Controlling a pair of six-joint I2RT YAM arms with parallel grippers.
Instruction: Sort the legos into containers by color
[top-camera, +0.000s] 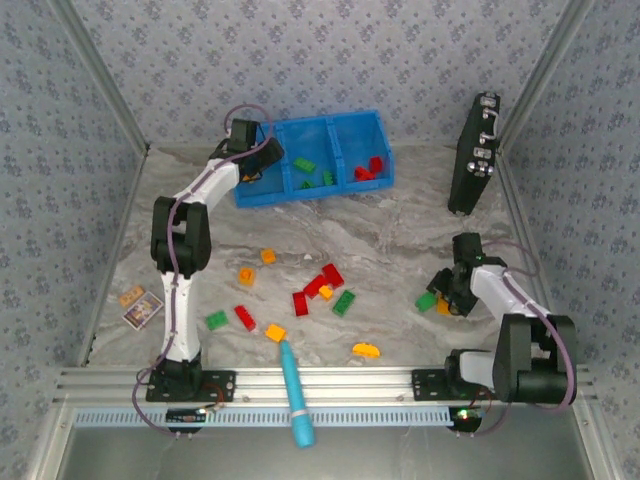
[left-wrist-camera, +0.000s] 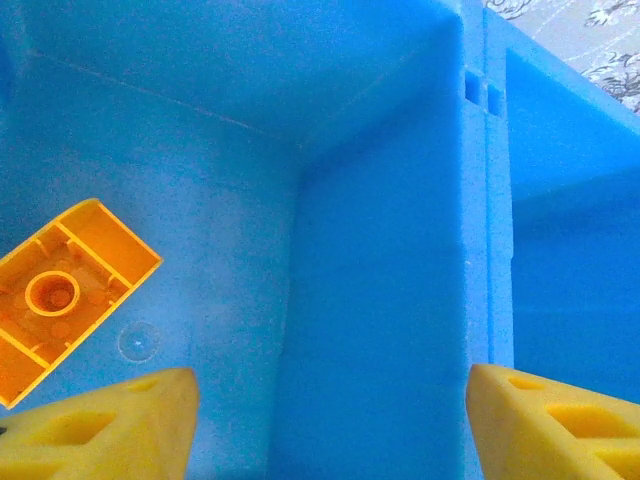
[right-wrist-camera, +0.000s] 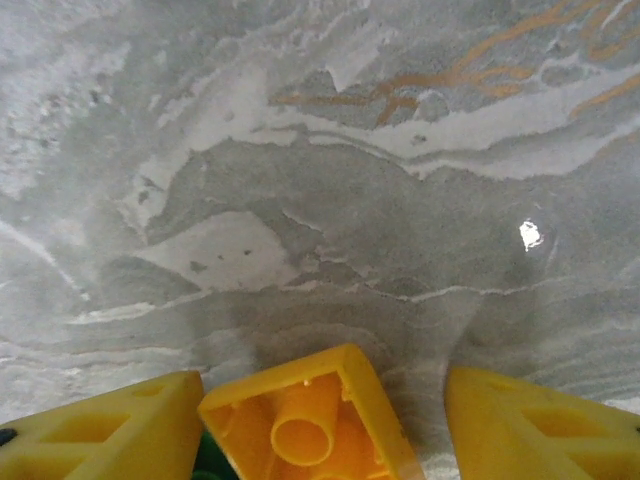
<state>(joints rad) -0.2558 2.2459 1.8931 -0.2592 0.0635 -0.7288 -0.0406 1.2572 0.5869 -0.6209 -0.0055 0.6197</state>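
Observation:
The blue tray (top-camera: 285, 192) stands at the back, with green bricks (top-camera: 304, 164) in its middle compartment and red bricks (top-camera: 371, 168) in the right one. My left gripper (top-camera: 256, 162) hangs open inside the left compartment (left-wrist-camera: 390, 250); an orange brick (left-wrist-camera: 60, 295) lies upside down on its floor, apart from the fingers. My left gripper (left-wrist-camera: 330, 430) holds nothing. My right gripper (top-camera: 447, 297) is low over the table at the right, open, with an orange-yellow brick (right-wrist-camera: 310, 420) lying upside down between its fingertips (right-wrist-camera: 520, 430), touching the left one. A green brick (top-camera: 426, 300) sits beside it.
Several loose red (top-camera: 331, 276), green (top-camera: 344, 303) and orange (top-camera: 366, 350) bricks lie mid-table. A teal stick (top-camera: 296, 395) lies across the front rail. An upright black case (top-camera: 475, 155) stands at the back right. Small cards (top-camera: 140, 306) lie at the left.

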